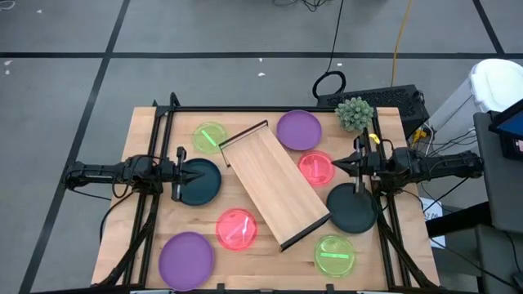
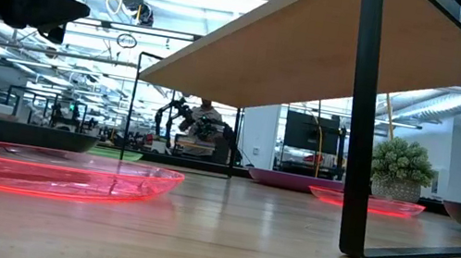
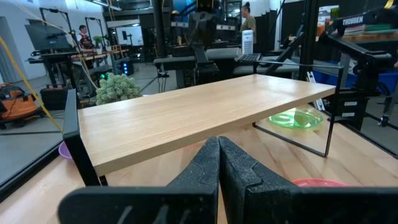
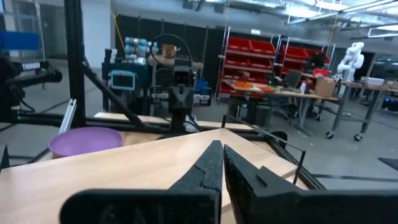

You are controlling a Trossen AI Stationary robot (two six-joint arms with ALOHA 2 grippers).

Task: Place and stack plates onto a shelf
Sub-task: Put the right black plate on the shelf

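Nothing had yet been stacked: the shelf (image 1: 274, 184), a long pale-wood board on thin dark rails, lay at a slant across the middle of the counter (image 1: 147, 220), and every plate sat on the counter around it. The left gripper (image 1: 181, 174) hovered over a dark teal plate (image 1: 198, 181) at the left side, its fingers (image 3: 219, 168) pressed fully together with nothing between them. The right gripper (image 1: 357, 166) hung at the right side, between a pink plate (image 1: 315, 167) and the other dark plate (image 1: 352, 207), its fingers (image 4: 217, 168) likewise closed and empty.

The main risk, as I judged it, was in the grasping. The plates were flat, thin-rimmed and smooth, so fingers coming down closed would only push one along the counter, and a shallow pinch on a slick rim could let it slide out during the lift. The slanted shelf added a second hazard: a plate set down near a long edge could overhang and tip off, and a knock on a rail could turn the board further.

The purple plates (image 1: 298, 130) looked opaque and matte. The small green plates (image 1: 210, 136) and the near pink plate (image 2: 55, 170) were translucent and glossy. A small artificial plant (image 1: 354, 113) stood at the far right corner.
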